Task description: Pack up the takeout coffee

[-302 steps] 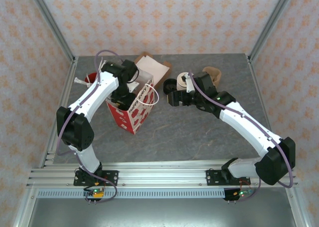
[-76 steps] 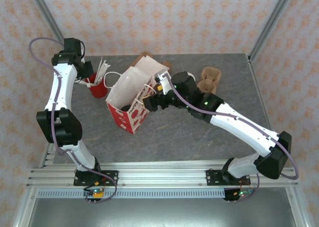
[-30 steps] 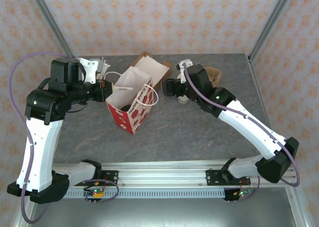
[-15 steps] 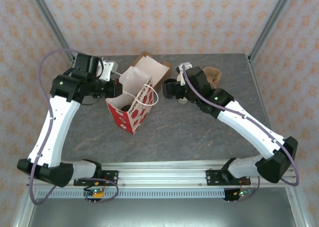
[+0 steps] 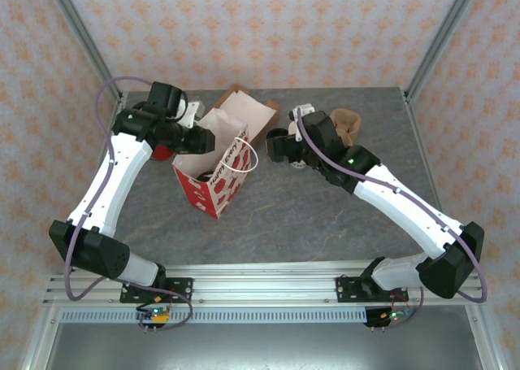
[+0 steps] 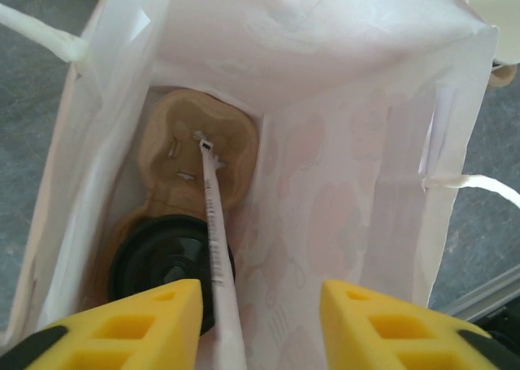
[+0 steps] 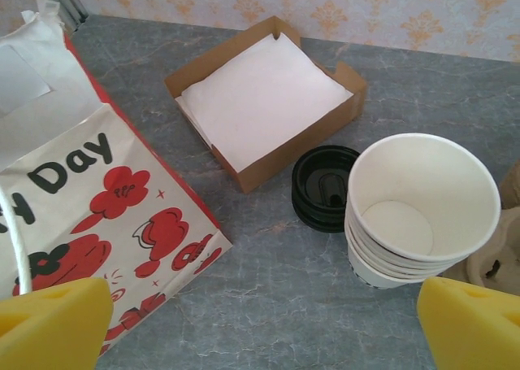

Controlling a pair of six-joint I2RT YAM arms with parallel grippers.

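You see bright, even overhead light on the counter (image 5: 325, 215), with soft, short shadows beside the paper bag (image 5: 213, 183). Inside the bag, light filters through warm and dimmer; that frame's lower edge blurs.

A grey stone-pattern worktop (image 5: 325, 224) carries all items.

- Paper bag (image 5: 213, 175): stands upright at left centre, mouth open, white with red flowers and black lettering, white cord handles.
- Inside the bag: a tan pulp carrier (image 6: 199, 142) lies on the bottom; a paper-wrapped straw (image 6: 218, 248) leans across it.
- Cardboard box (image 7: 268, 102): open, lined with white paper, just beyond the bag.
- Stack of black lids (image 7: 323, 188): right of the box, touching the stack of white cups (image 7: 418, 215).
- Second pulp carrier (image 5: 348, 122): far right.
- Red cup (image 5: 165, 152): left of the bag.
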